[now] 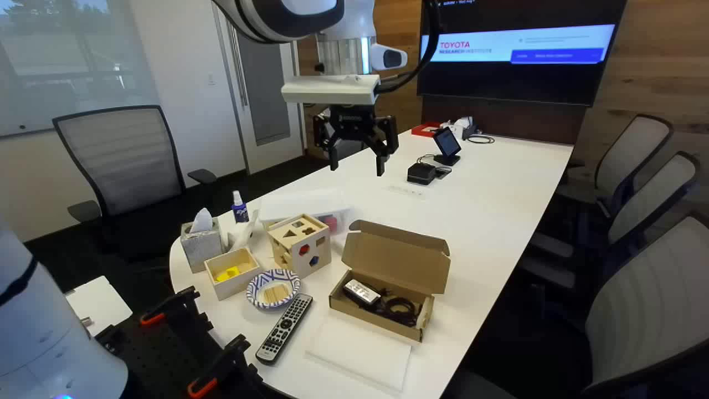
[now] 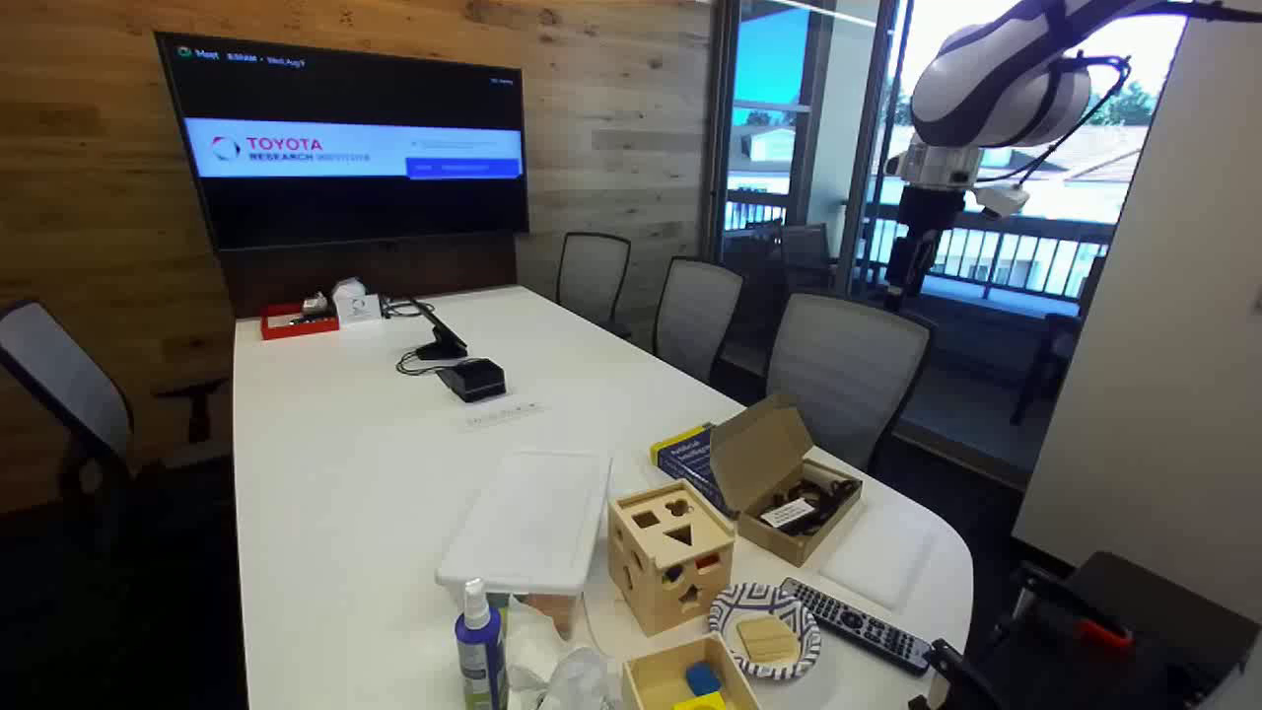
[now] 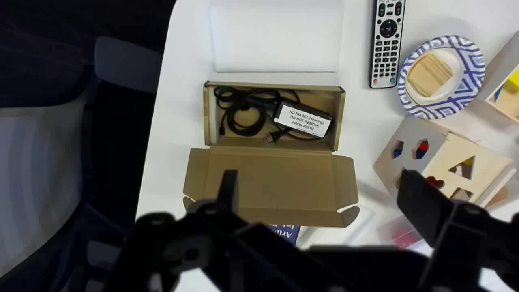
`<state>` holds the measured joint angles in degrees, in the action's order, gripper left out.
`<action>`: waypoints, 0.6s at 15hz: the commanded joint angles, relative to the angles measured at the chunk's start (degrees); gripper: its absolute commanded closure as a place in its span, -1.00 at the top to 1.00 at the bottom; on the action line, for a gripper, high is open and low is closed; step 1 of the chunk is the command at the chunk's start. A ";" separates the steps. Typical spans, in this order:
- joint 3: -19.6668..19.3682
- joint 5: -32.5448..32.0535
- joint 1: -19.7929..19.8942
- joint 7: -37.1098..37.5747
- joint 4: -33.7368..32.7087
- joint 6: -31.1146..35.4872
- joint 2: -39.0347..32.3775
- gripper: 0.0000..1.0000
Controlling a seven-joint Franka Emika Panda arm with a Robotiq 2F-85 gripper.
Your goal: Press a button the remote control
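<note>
The remote control [image 1: 284, 329] is slim and silver-grey with rows of small dark buttons and a dark edge. It lies flat near the rounded table end, beside a patterned bowl, and also shows in an exterior view [image 2: 856, 625]. In the wrist view the remote [image 3: 386, 48] is at the top right, its upper end cut off by the frame. My gripper [image 1: 357, 166] is open and empty, high above the table and away from the remote. It also shows in an exterior view [image 2: 899, 281]. In the wrist view its fingers [image 3: 321, 176] stand wide apart above the cardboard box's lid.
The open cardboard box [image 1: 382, 316] holds cables and an adapter. The patterned bowl [image 1: 255, 299] touches or nearly touches the remote. A wooden shape cube [image 1: 299, 244], small wooden box [image 1: 232, 280], tissue box [image 1: 202, 249], spray bottle [image 2: 480, 651] and white flat pad [image 1: 360, 352] stand nearby.
</note>
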<state>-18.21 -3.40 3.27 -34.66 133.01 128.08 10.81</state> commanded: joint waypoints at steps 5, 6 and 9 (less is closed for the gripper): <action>2.79 -0.20 1.94 1.88 0.40 1.29 -0.90 1.00; 3.67 -0.51 1.99 3.67 1.10 2.55 -1.28 1.00; 6.34 -1.66 1.60 10.49 4.46 9.16 -2.99 1.00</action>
<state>-14.85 -3.43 4.34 -30.37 134.30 130.99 9.40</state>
